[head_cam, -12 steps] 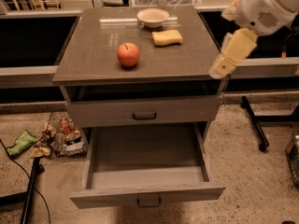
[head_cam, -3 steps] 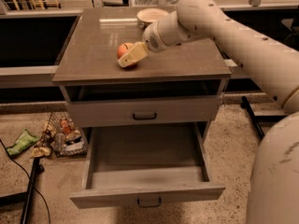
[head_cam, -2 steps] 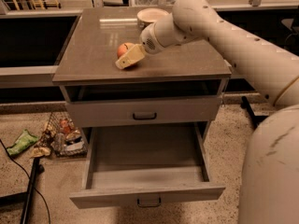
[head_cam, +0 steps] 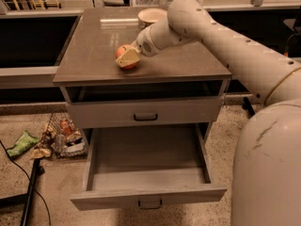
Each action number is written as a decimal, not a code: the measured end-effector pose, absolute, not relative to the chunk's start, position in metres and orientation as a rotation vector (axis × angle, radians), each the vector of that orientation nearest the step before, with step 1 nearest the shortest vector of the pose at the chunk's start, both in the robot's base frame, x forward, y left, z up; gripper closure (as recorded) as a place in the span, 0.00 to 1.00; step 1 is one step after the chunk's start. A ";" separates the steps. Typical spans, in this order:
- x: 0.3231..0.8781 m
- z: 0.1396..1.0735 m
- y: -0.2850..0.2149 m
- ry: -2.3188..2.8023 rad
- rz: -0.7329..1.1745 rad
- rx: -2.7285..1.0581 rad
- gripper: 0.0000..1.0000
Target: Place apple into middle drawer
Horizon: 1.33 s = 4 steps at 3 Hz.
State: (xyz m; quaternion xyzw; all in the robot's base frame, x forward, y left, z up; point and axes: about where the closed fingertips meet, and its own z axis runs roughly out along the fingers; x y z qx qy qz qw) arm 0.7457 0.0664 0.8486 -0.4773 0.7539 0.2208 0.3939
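The red-orange apple (head_cam: 122, 50) sits on the grey cabinet top (head_cam: 94, 55), left of centre near the front edge. My gripper (head_cam: 128, 58) has come in from the right and is down on the apple, covering its front right side. The middle drawer (head_cam: 113, 199) is pulled wide open below, with nothing in it, and its dark handle (head_cam: 150, 203) faces me. The drawer front above it (head_cam: 146, 113) is closed.
A pale bowl (head_cam: 151, 15) stands at the back of the cabinet top, partly behind my arm (head_cam: 211, 32). A wire basket of litter (head_cam: 66, 135) and a green packet (head_cam: 21, 143) lie on the floor to the left. A black pole (head_cam: 28, 192) lies there too.
Four seconds ago the gripper hung off the cabinet's right side. It has swung left to the apple and in the last second settled slightly lower over it. The apple has not moved.
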 end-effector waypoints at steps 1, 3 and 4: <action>0.744 0.849 0.071 1.895 0.572 -1.223 0.64; 0.686 0.906 0.049 1.696 0.555 -1.382 1.00; 0.685 0.906 0.049 1.696 0.555 -1.382 1.00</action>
